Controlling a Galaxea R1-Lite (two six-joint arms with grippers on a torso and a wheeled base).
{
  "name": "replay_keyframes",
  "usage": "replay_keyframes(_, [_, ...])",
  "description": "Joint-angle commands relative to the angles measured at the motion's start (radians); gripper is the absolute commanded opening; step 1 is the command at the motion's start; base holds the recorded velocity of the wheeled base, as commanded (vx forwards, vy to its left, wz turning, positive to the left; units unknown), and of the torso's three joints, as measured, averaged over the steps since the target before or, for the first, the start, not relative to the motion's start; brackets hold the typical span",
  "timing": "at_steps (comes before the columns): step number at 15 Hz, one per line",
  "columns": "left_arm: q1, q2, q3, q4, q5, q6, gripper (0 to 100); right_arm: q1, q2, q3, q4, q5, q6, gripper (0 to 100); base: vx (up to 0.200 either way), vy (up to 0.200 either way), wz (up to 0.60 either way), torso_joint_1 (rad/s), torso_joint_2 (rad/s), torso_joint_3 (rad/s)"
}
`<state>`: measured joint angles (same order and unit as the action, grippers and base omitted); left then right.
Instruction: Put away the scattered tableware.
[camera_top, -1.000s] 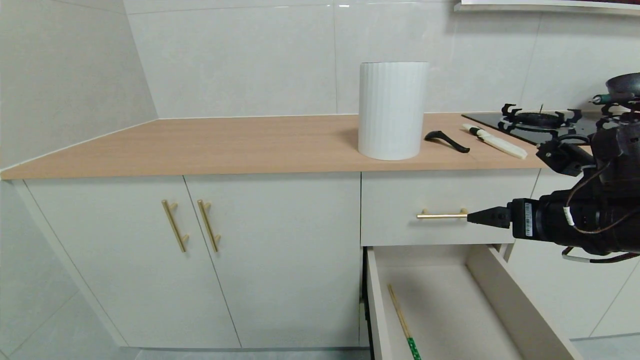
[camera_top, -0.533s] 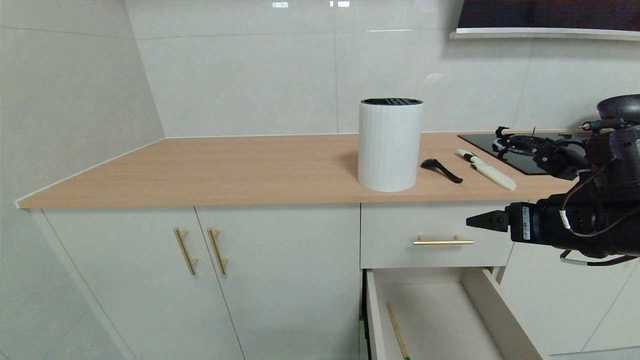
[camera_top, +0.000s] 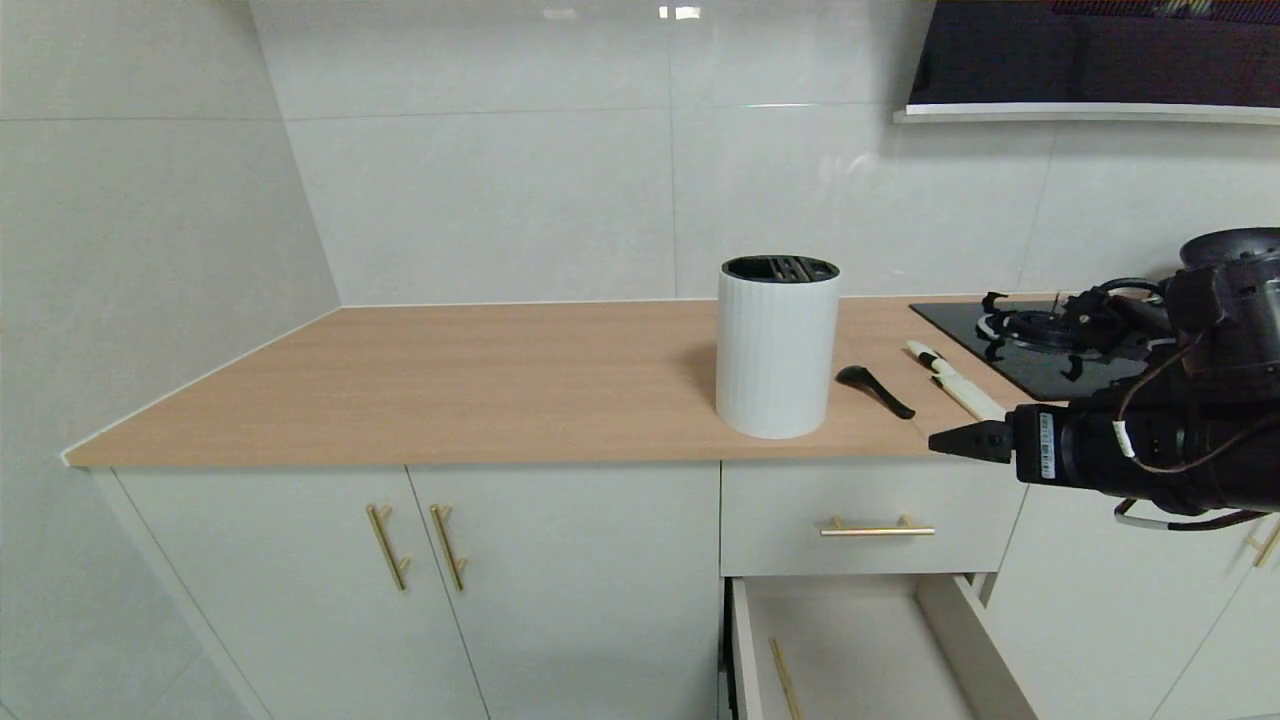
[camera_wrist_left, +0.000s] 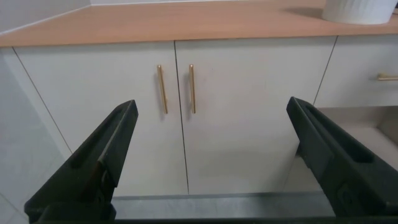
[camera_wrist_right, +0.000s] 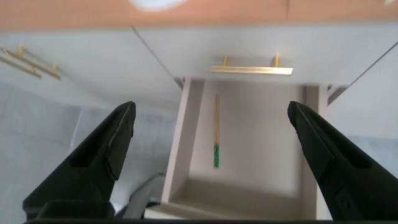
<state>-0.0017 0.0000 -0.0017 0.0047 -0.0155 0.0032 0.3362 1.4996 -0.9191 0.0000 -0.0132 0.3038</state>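
- Counting on the wood-look countertop (camera_top: 500, 370): one white ribbed holder (camera_top: 778, 345) with a black slotted top, one black spoon (camera_top: 875, 388) and one cream knife (camera_top: 955, 381). All three are near the right end, the spoon between the holder and the knife, with a small gap on each side.
- One open drawer (camera_top: 940, 640) below them, smooth pale inside. There's a thin wooden chopstick (camera_wrist_right: 216, 140) lying lengthwise in it; can't tell if it's one stick or two pressed together.
- The right wrist view looks down into that drawer and catches the chopstick's green end. The head view gets just its plain wooden part.
- Two vertical gold bar handles (camera_wrist_left: 177, 89) on the cabinet doors, one horizontal handle (camera_top: 877, 529) on the shut drawer above the open one.
- One black glass stove (camera_top: 1040, 335) at the far right.
- Left gripper (camera_wrist_left: 211, 109): fingers spread wide, nothing in them, low down facing the cabinet doors.
- Right gripper (camera_wrist_right: 211, 111): also spread wide and empty, hanging over the open drawer just off the counter's front edge.
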Motion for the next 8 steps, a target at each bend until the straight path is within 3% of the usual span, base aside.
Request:
replay_keyframes(1, [0.000,0.000,0.000,0.000,0.000,0.000,100,-0.003,0.024,0.002,-0.029,-0.007,0.000,100,0.000,0.000,0.00,0.085,-0.19,-0.105])
replay_keyframes(3, [0.000,0.000,0.000,0.000,0.000,0.000,100,-0.016,0.068,-0.006,-0.069,-0.007,-0.020,100,0.000,0.000,0.00,0.041,-0.09,-0.046])
replay_keyframes(6, [0.000,0.000,0.000,0.000,0.000,0.000,100,-0.163,0.297,-0.125,-0.316,0.024,-0.175,100,0.000,0.000,0.00,0.000,0.00,0.000])
replay_keyframes(8, [0.000,0.000,0.000,0.000,0.000,0.000,100,-0.213,0.398,-0.224,-0.324,0.096,-0.249,100,0.000,0.000,0.00,0.000,0.00,0.000])
